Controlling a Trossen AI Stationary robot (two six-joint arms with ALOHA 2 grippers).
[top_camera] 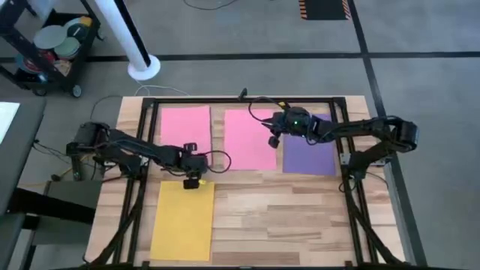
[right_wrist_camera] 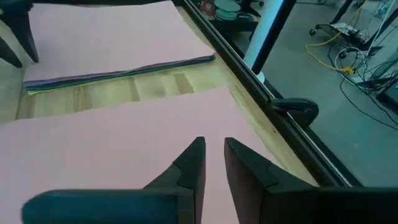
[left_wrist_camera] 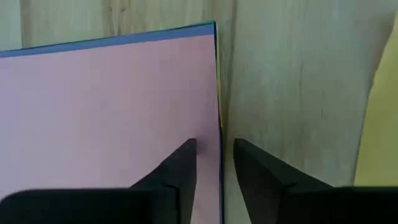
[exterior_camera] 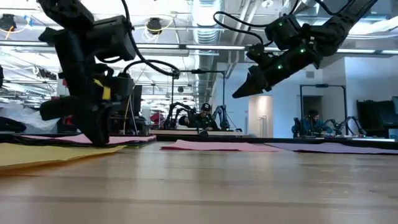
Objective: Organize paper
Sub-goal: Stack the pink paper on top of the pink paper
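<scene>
Flatly on the pale wooden table (top_camera: 285,210), four patches of paper are laid out: a pink stack (top_camera: 185,126) toward eleven o'clock, a single pink sheet (top_camera: 247,142) at about twelve, a purple sheet (top_camera: 309,154) toward two, and a yellow sheet (top_camera: 183,221) toward seven. Blue, yellow and purple edges are seen beneath the stack's pink top sheet in the wrist views. The yellow sheet's near edge is seen slightly lifted in the low view.

The left gripper (top_camera: 192,182) is held low, at the stack's six o'clock corner and just beyond the yellow sheet's twelve o'clock edge; its fingers (left_wrist_camera: 180,171) are narrowly parted astride the stack's edge, with nothing clamped between them. The left arm is stretched in from nine o'clock.

The right gripper (top_camera: 274,140) is raised clear of the table over the single pink sheet's three o'clock side, angled downward, its fingers (right_wrist_camera: 193,165) slightly apart and empty. The right arm is reached in from three o'clock, across the purple sheet.
</scene>
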